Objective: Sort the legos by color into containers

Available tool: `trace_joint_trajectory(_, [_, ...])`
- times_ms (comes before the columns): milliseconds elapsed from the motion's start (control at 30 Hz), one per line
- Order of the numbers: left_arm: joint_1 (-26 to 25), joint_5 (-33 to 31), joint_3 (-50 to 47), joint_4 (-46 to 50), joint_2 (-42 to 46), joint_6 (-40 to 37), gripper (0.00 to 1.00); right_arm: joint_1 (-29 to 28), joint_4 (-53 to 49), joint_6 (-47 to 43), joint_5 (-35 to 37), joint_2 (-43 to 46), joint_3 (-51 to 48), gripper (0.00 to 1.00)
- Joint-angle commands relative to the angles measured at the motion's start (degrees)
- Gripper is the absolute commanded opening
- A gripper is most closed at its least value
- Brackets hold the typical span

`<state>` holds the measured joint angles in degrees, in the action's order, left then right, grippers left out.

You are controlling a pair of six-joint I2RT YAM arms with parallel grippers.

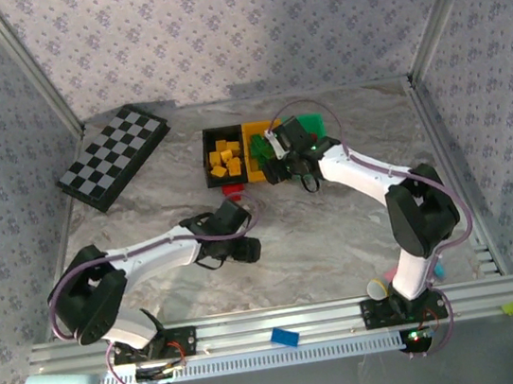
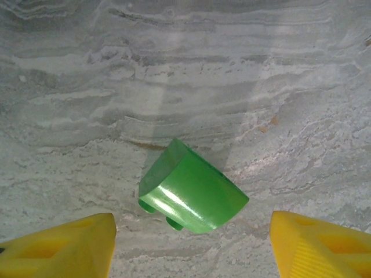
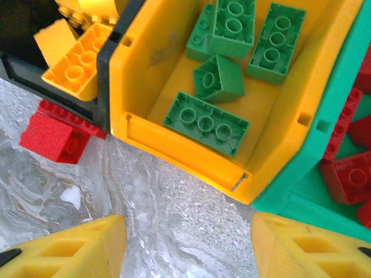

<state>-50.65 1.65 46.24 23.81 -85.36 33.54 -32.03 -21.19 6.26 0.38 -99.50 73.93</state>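
— Left gripper low over the table, near the centre. Jaws wide, nothing held. Green brick lies tipped on its side between the fingers, touching neither.

— Why so wide?

— The brick sits skewed to the fingers. My guess is that the spread leaves room to straddle it before closing.

— Right gripper?

— Right gripper is also spread and empty. It hovers over bare marble just on the near side of the yellow bin.

— Bins?

— A row at far middle. On the left, the black bin holds yellow bricks. The yellow bin in the middle holds green bricks. On the right, the green bin holds red bricks. Each bin has one colour, though none matches its own.

— Strays?

— One red brick on the table, against or just beside the black bin's near wall. Cannot tell if it touches. By the pattern it belongs in the green bin, and the right arm looks placed to fetch it.

— Next for the left?

— Likely to close on the green brick and carry it far to the yellow bin. The glossy slanted face could slip in the pads.
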Motion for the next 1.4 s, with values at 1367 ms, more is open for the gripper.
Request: trace_joint_trajectory(1367, [7.05, -0.59, 19.13, 5.45, 0.36, -7.60, 0.39, 1.02, 3.92, 1.91, 4.12, 5.83, -7.46, 0.61])
